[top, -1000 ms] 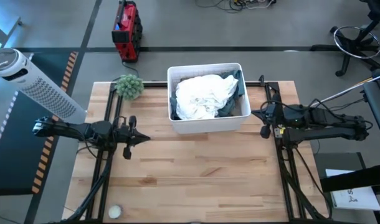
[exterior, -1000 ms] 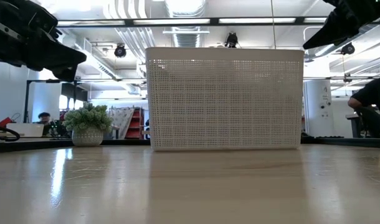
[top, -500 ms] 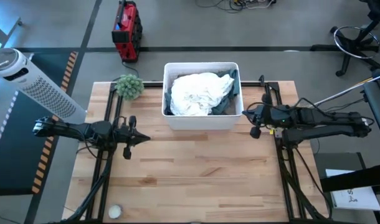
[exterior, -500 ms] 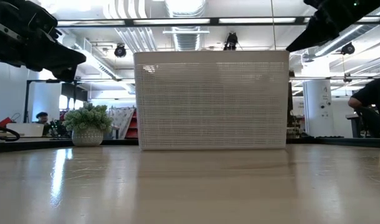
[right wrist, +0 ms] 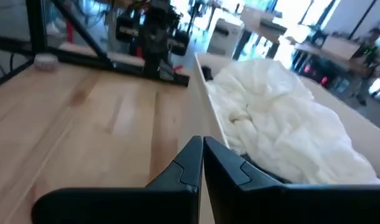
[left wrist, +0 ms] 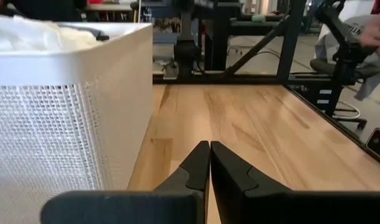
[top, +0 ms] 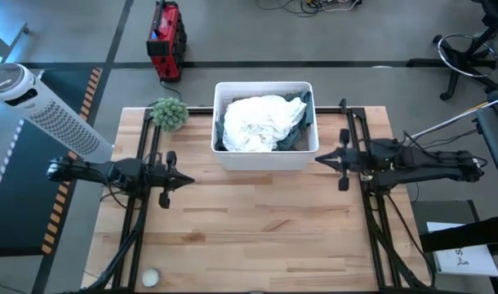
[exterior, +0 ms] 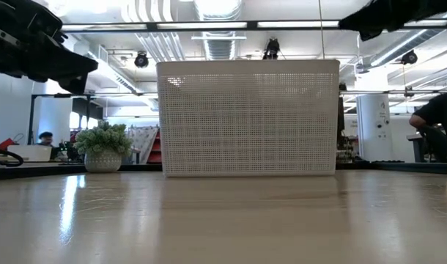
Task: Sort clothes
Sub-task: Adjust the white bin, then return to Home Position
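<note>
While nothing has left the white perforated plastic bin (top: 265,159) yet, sorting looks barely begun: the heap of soft clothes (top: 262,122), white crumpled fabric on top with a dark grey-green piece at its 3 o'clock edge, sits inside it at the table's 12 o'clock side. Right gripper (top: 321,159), jaws clenched and empty, hovers just beside the bin's 3 o'clock wall. Left gripper (top: 188,180), also clenched on nothing, waits near the bin's 8 o'clock corner. Small green spiky plant (top: 169,113) stands at the bin's 9 o'clock. Every garment remains to pull out.
</note>
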